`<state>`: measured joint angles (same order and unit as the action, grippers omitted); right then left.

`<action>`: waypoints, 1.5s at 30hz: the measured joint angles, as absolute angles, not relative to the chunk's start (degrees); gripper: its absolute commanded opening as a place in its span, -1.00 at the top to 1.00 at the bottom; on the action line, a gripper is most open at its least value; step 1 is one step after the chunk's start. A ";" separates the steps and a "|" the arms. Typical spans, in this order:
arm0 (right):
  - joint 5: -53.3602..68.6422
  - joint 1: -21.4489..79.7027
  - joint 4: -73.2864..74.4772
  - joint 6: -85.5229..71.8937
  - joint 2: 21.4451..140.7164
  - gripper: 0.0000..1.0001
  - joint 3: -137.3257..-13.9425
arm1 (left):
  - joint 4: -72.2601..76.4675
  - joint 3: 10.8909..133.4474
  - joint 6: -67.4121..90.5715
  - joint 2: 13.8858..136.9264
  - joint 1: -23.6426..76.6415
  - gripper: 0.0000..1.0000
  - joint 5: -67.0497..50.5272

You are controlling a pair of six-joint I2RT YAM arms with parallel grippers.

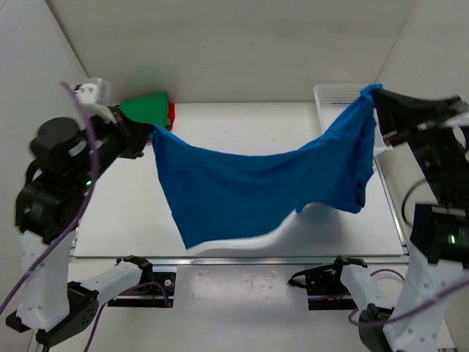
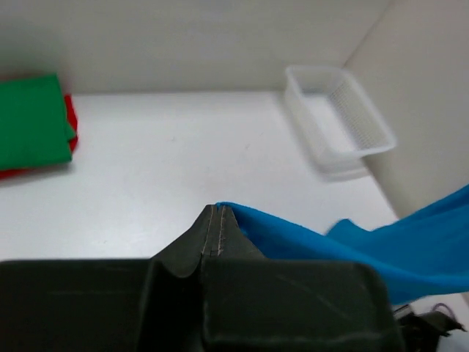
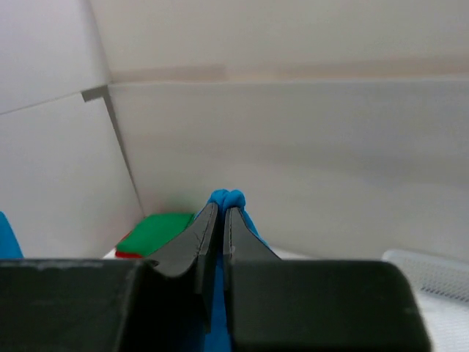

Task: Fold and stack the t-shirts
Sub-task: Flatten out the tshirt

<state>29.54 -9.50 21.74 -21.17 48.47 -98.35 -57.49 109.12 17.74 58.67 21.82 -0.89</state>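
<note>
Left tool (image 1: 152,133) and right tool (image 1: 375,99) each clamp tight on the blue t-shirt (image 1: 256,183), slung above the surface (image 1: 117,220). Green t-shirt (image 1: 146,108) lies atop red t-shirt (image 1: 171,114) far left; basket (image 1: 333,95) far right.

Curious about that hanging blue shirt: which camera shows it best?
The top external view: the whole blue t-shirt sags between the left gripper and right gripper. The left wrist view shows only a pinched corner and a strip; the right wrist view, just a pinched tuft.
</note>
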 measured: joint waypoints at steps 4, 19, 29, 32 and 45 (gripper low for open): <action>31.73 -7.27 17.45 -23.11 59.35 0.99 -95.00 | -52.88 97.54 16.32 61.17 18.79 1.00 -0.47; 31.51 2.48 29.39 -24.16 140.77 -0.05 -144.40 | -40.38 113.58 10.96 121.16 1.98 -0.14 -0.62; 19.44 5.50 31.07 -14.26 108.95 -0.41 -112.09 | -34.74 79.94 10.35 89.62 4.27 -0.18 -0.08; 17.12 6.72 26.79 -12.01 92.62 -0.46 -99.39 | -33.50 70.19 10.66 79.53 7.86 -0.20 -0.16; 13.76 -0.78 18.61 -9.45 67.00 -0.38 -50.81 | -34.00 41.39 17.50 73.12 16.21 -0.24 -0.56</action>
<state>13.76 -0.78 18.61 -9.45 67.00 -50.81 -34.00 41.39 17.50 73.12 16.21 -0.56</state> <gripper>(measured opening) 0.687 0.615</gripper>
